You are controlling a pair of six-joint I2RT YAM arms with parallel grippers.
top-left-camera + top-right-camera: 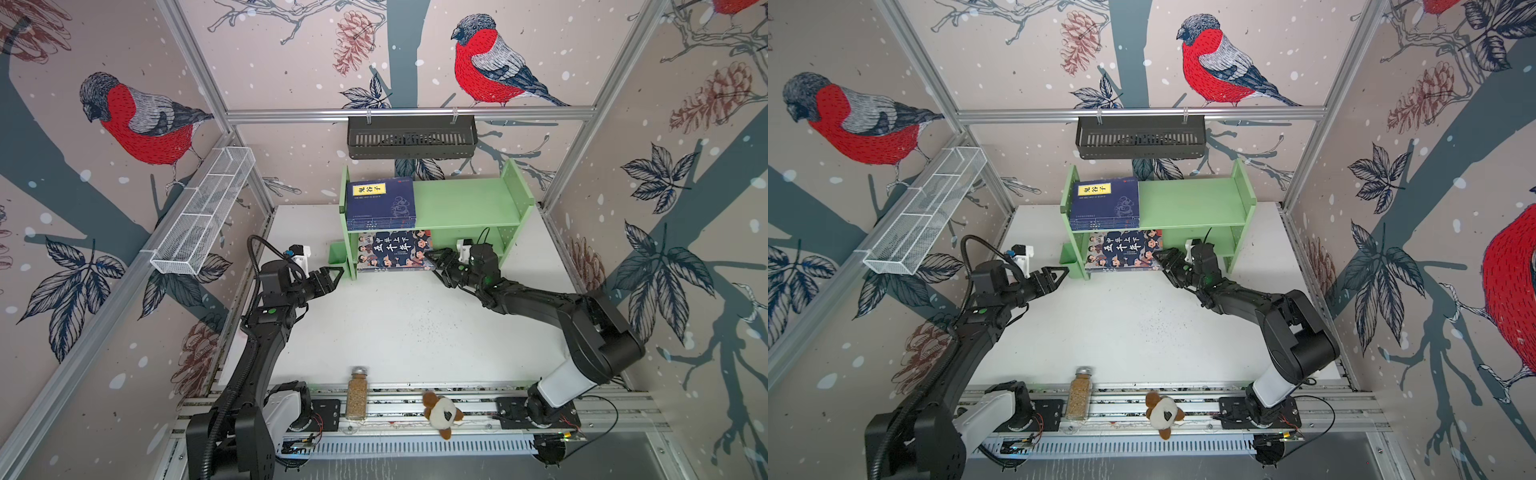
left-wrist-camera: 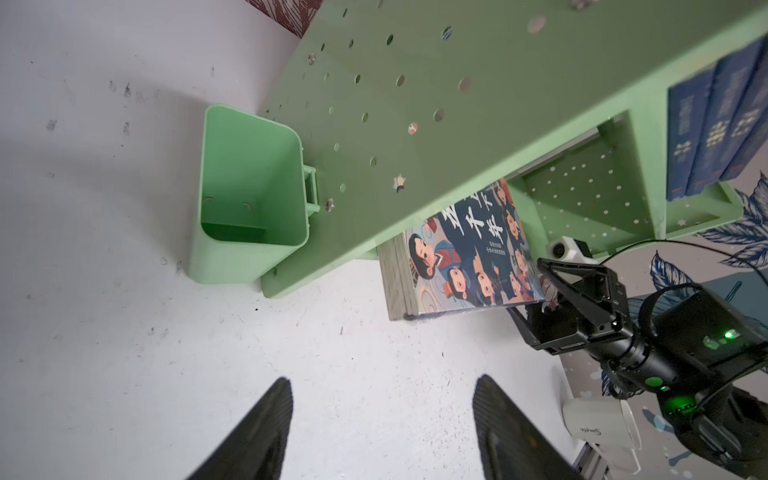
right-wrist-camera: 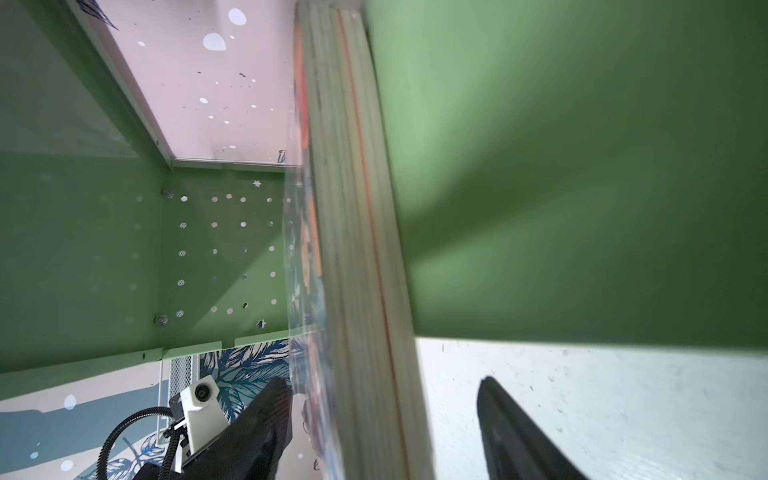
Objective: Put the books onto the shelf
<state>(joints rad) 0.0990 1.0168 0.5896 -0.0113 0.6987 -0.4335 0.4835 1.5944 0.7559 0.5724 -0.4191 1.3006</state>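
Note:
The light green shelf (image 1: 457,199) (image 1: 1187,199) stands at the back of the white table. A stack of navy-blue books (image 1: 380,199) (image 1: 1104,199) lies flat at the left of its top board. The large cartoon book (image 1: 392,249) (image 1: 1123,251) lies flat on the lower board, with its front edge sticking out. My right gripper (image 1: 433,262) (image 3: 384,382) is open and straddles that book's right front corner; its page edge (image 3: 353,208) runs between the jaws with gaps on both sides. My left gripper (image 1: 337,277) (image 2: 383,380) hangs open and empty over bare table, near the shelf's green cup (image 2: 249,187).
A black slotted basket (image 1: 411,137) hangs on the back rail above the shelf. A white wire basket (image 1: 203,212) is fixed to the left wall. A spice jar (image 1: 357,392) and a plush toy (image 1: 442,413) sit on the front rail. A white mug (image 2: 598,419) shows behind the right arm.

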